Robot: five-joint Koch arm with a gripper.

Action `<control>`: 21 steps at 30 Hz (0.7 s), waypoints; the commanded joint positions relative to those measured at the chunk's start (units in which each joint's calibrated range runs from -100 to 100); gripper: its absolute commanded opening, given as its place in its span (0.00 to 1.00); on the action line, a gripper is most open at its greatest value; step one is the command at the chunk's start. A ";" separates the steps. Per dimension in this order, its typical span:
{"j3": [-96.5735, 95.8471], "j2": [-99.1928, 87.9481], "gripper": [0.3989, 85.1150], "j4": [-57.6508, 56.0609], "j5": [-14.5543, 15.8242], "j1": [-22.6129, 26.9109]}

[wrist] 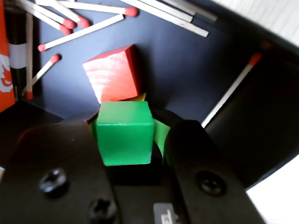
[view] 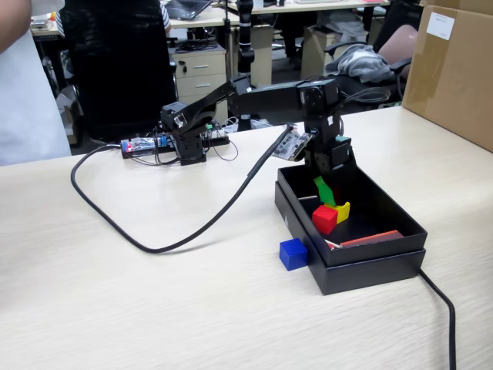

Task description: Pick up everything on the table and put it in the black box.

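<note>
My gripper [view: 326, 179] hangs over the black box [view: 370, 259], shut on the green cube [view: 324, 190]. In the wrist view the green cube [wrist: 125, 133] sits between the two black jaws of the gripper [wrist: 135, 122], above the box floor [wrist: 187, 56]. Below it in the box lie the red cube [wrist: 113, 74] and a sliver of the yellow cube [wrist: 139, 97]. The fixed view shows red [view: 324, 219] and yellow [view: 343, 211] side by side inside the box. The blue cube [view: 293, 253] rests on the table [view: 154, 293], touching the box's left wall.
Loose matches [wrist: 84, 32] and an orange matchbox [view: 372, 238] lie in the box. A thick black cable [view: 192, 231] loops across the table from the arm's base. Another cable [view: 443, 308] runs off right of the box. A brown carton [view: 454, 69] stands at the far right.
</note>
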 commanded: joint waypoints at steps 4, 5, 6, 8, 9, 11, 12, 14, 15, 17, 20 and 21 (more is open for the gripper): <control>3.20 -5.42 0.33 -0.94 -0.05 0.24; 3.02 -7.37 0.33 -0.94 -0.05 0.10; 2.57 -9.90 0.33 -0.94 -0.05 -0.05; 0.85 -16.32 0.38 -0.94 -0.15 -0.54; -0.61 -20.34 0.40 -0.94 -0.20 -0.88; -2.15 -26.88 0.41 -0.94 -0.59 -2.00; -2.69 -29.86 0.42 -0.94 -0.83 -2.69; -3.05 -35.94 0.45 -0.94 -2.34 -5.91; -3.23 -36.17 0.47 -0.94 -2.59 -6.79; -4.14 -36.29 0.48 -0.94 -3.27 -8.40; -6.50 -35.14 0.52 -0.94 -3.76 -10.74; -6.59 -33.65 0.52 -0.86 -3.76 -11.53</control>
